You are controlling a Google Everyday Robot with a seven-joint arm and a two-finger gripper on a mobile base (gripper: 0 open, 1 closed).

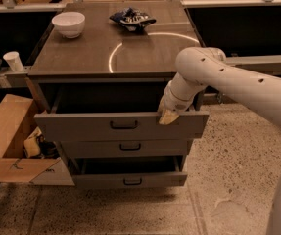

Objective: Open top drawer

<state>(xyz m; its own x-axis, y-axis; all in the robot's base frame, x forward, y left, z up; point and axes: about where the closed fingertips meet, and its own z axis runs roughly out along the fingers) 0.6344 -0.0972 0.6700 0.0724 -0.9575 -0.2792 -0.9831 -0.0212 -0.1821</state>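
Presently: top drawer partly out, gripper at its upper edge

Item 1. Gripper [168, 115]. It sits at the upper edge of the drawer front, right of centre and well to the right of the handle, with its pale tip resting against or hooked over that edge. Whether it is spread or closed cannot be told from this view. It does not appear to be on the handle.

Item 2. Arm [238, 82]. White, it enters from the right and bends down to the drawer front.

Item 3. Top drawer [81, 127]. Grey, with a wide flat front, it stands drawn out from the cabinet. A dark opening shows between its front and the cabinet top. What lies inside is too dark to read.

Item 4. Black bar handle [124, 125]. It is at the centre of the front, with nothing on it.

Item 5. Middle drawer [91, 148] and bottom drawer [101, 181]. The middle one sits further back. The bottom one stands slightly forward, with a gap above it.

Item 6. Cabinet top [81, 58]. It carries a white bowl [68, 23] at back left and a blue packet [131, 18] at back centre.

Item 7. Cardboard box [8, 126]. It lies open on the floor to the left. A paper cup [14, 60] stands on a ledge above it.

Status: the opening is judged nearly done. The drawer is clearly out, but probably not at full travel. What remains is likely only release of the front.
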